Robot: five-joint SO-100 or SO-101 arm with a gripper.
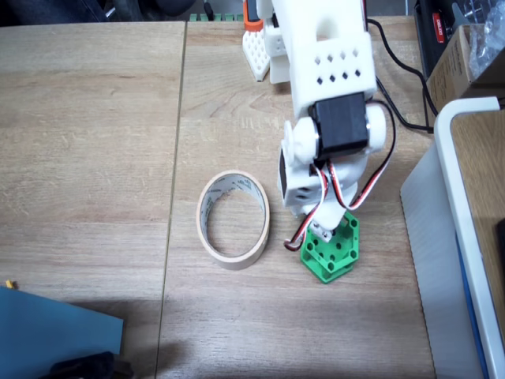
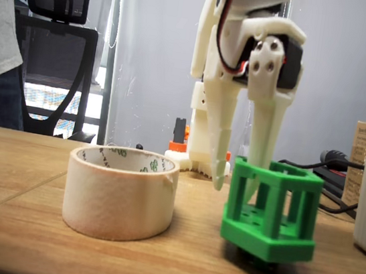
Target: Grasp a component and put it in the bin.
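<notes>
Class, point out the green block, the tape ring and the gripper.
Green block [image 2: 273, 220]: side fixed view, front wall.
Tape ring [image 2: 117, 199]: side fixed view, outer wall.
Gripper [image 2: 234, 184]: side fixed view, between fingertips, astride the block's wall.

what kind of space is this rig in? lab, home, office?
Probably an office or hobby workbench: a wood-grain desk, a black mesh office chair behind it, and cables trailing to boxes at the desk edge. A white 3D-printed arm stands over it.

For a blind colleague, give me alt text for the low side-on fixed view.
A white robot gripper straddles one wall of a green hexagonal block, one finger inside, one outside. A roll of beige masking tape stands to its left on the wooden table.
</notes>
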